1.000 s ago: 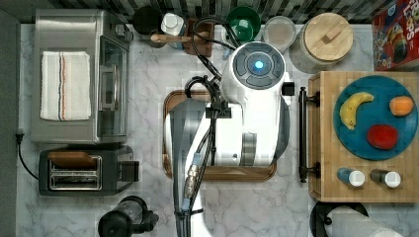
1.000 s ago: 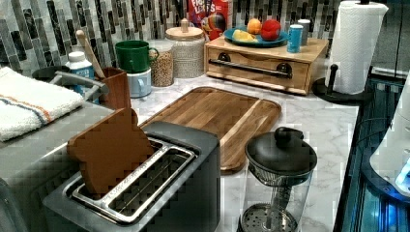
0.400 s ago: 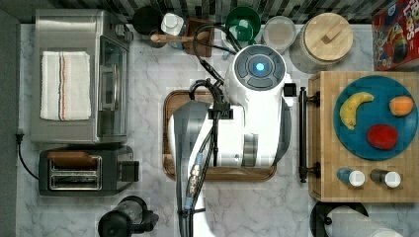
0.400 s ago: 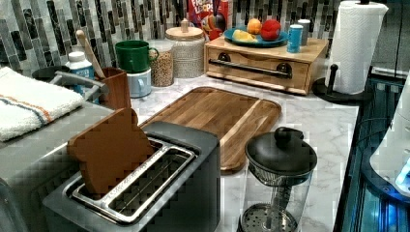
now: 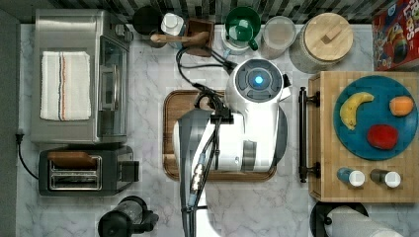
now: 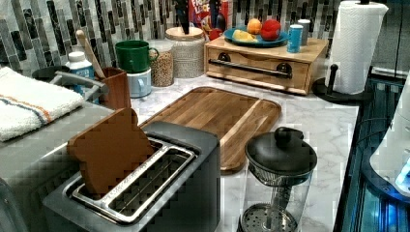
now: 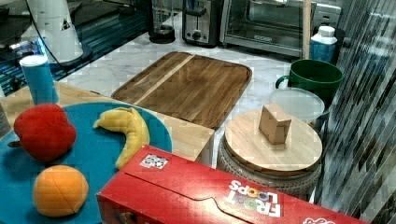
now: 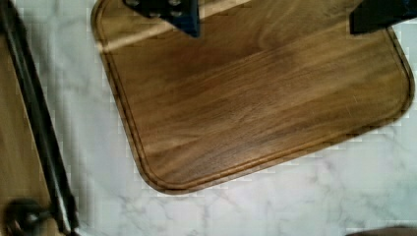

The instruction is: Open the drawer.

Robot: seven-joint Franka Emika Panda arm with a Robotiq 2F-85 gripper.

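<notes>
The drawer (image 6: 256,73) is the light-wood front of a butcher-block box (image 5: 326,148) at the top view's right. It is closed, and a long black bar handle (image 5: 302,133) runs across it. The handle (image 8: 34,123) also crosses one edge of the wrist view. My gripper (image 8: 275,14) hangs open above the dark brown tray (image 8: 246,98), its two fingers wide apart with nothing between them. In the left view the gripper (image 6: 199,14) hangs high in front of the cereal box. The white arm (image 5: 252,123) covers most of the tray in the top view.
A blue plate (image 5: 375,118) with fruit and two shakers sit on the box. Behind the box stand a lidded jar (image 5: 321,42), a green mug (image 5: 242,22) and a cereal box (image 5: 395,34). A paper towel roll (image 6: 358,46), french press (image 6: 278,183), toaster (image 5: 84,170) and toaster oven (image 5: 74,79) ring the counter.
The arm's head has shifted slightly toward the top view's bottom. The drawer has stayed closed.
</notes>
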